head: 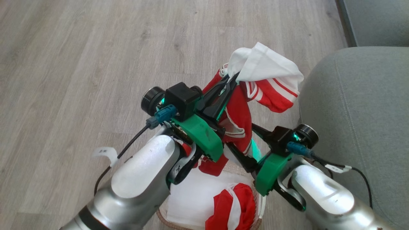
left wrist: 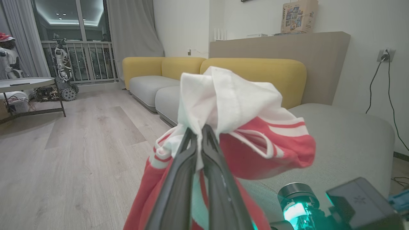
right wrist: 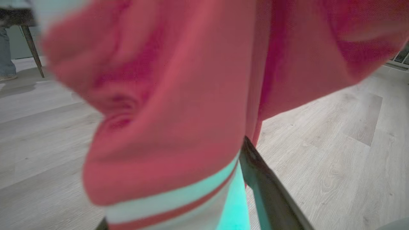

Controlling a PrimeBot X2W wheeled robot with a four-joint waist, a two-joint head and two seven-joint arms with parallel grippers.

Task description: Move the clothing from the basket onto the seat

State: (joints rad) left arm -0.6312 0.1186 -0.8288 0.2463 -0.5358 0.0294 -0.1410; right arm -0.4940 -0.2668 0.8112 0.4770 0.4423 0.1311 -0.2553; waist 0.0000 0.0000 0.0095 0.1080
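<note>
**A:** What does the head view give?

**B:** The left gripper [head: 232, 78] is clamped on a red and white garment [head: 243, 108]. It pinches the garment at its white top, and the rest hangs down over the basket [head: 166, 221] at the near edge. A 2nd garment [head: 233, 204] lies in the basket on the white liner [head: 191, 198]. The grey seat [head: 351, 111] is at the right, just beside the basket.

**A:** And the right gripper?

**B:** The right gripper [head: 240, 136] sits low, with its 2 fingers spread apart. The hanging cloth passes between them unpinched.

**A:** The left wrist view?

**B:** Both dark fingers [left wrist: 187, 150] press together on the white fold. The red striped part droops to the right. The seat [left wrist: 345, 137] lies behind it, and yellow sofa backs [left wrist: 255, 68] stand farther off.

**A:** The right wrist view?

**B:** Blurred red cloth [right wrist: 179, 127] with a white band hangs close to the lens. 1 dark finger [right wrist: 265, 185] rises at its right edge, and the other is mostly hidden behind the fabric. Wood floor [right wrist: 335, 153] lies beyond.
</note>
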